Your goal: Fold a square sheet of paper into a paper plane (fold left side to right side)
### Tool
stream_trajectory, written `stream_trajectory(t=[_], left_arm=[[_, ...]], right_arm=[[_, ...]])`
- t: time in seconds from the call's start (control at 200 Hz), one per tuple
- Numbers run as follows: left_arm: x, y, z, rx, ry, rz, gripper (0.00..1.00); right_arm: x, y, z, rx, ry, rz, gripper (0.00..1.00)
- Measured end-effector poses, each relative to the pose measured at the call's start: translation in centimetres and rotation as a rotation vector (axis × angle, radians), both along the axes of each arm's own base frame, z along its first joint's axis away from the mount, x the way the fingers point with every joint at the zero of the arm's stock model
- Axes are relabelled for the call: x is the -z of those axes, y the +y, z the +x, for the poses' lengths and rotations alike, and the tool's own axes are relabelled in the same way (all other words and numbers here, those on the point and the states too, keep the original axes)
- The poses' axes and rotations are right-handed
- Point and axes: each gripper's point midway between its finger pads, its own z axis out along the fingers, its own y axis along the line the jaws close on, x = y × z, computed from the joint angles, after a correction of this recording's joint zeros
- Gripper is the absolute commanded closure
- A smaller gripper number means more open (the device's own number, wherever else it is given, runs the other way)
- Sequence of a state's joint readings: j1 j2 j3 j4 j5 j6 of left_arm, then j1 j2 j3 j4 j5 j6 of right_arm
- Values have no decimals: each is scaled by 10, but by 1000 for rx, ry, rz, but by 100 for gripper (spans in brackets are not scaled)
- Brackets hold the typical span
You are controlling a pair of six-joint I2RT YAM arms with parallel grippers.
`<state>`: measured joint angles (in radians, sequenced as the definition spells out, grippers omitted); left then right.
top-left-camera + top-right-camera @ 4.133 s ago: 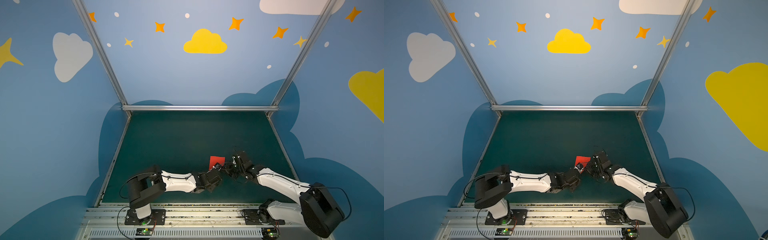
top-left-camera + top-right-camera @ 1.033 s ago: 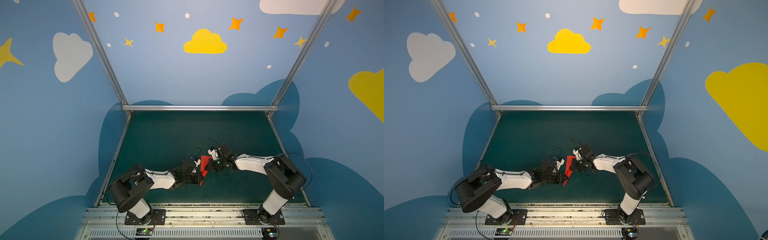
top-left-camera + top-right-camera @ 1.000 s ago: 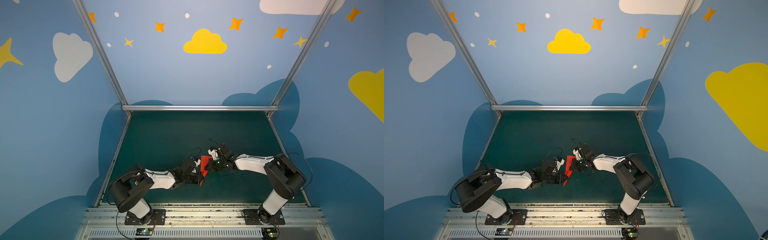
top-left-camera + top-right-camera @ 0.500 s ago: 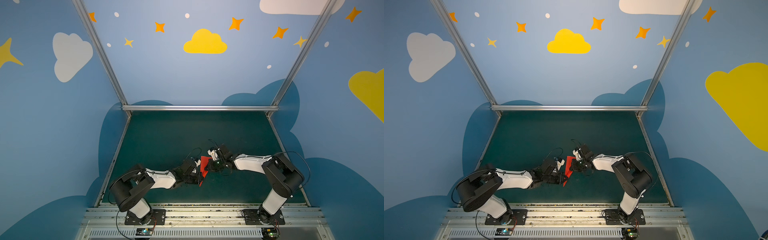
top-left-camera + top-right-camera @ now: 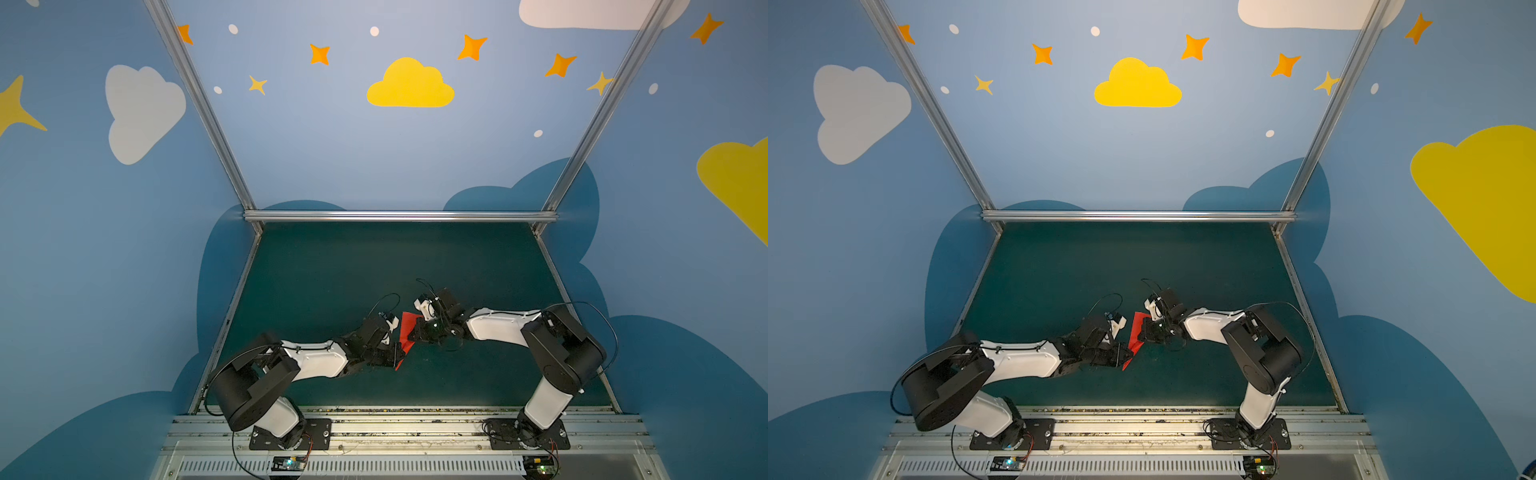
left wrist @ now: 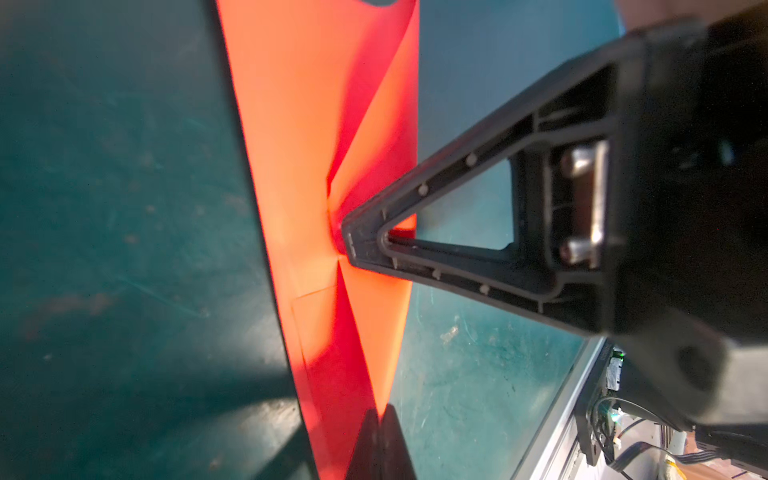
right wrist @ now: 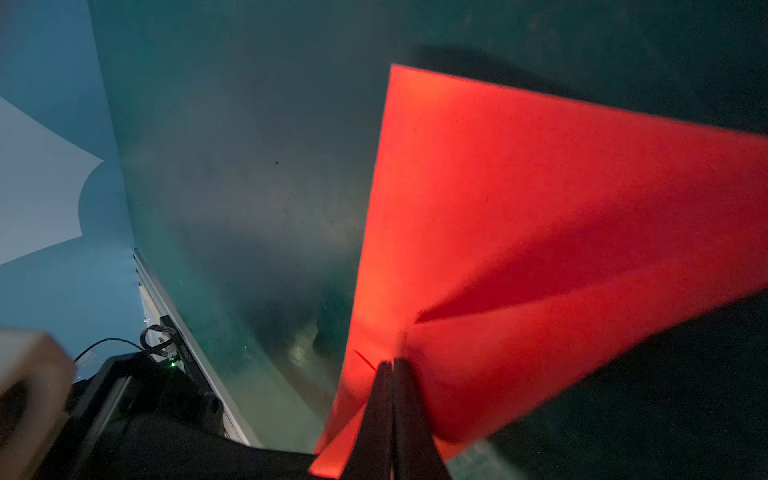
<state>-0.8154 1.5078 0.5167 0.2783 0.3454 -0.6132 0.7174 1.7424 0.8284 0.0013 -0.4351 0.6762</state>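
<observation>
Paper plane pinched from both sides, just below centre in both top views.
The left gripper is clamped on its lower, narrow end. The right gripper is clamped on a creased edge higher up. The red paper fans out beyond both pairs of closed jaws, over the green mat.

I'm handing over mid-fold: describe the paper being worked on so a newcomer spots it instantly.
Find the dark green table mat and look near its front middle. There, pinched between the left gripper and the right gripper, both shut, is the creased bright red paper, narrow and pointed. Nothing else there is red.
</observation>
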Motion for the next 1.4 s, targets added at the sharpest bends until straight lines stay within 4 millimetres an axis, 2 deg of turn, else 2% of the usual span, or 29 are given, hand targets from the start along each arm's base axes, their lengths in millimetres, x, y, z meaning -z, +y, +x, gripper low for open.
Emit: stream_trajectory(t=[0.25,0.506,0.736,1.156,1.397], left_arm=[[-11,3,2,-5,-31,-5,72],[-10,11,6,-22,-53,39,46],[-12,6,13,22,-74,92,33],[2,1,14,122,-91,217,30],[5,-2,15,155,-124,272,34]], right_arm=[[5,-1,-1,-1,11,-8,100],[5,0,-1,-1,11,-8,100],[5,0,0,-1,10,-8,100],[5,0,-1,-1,11,-9,100],[5,-1,-1,-1,14,-11,100]])
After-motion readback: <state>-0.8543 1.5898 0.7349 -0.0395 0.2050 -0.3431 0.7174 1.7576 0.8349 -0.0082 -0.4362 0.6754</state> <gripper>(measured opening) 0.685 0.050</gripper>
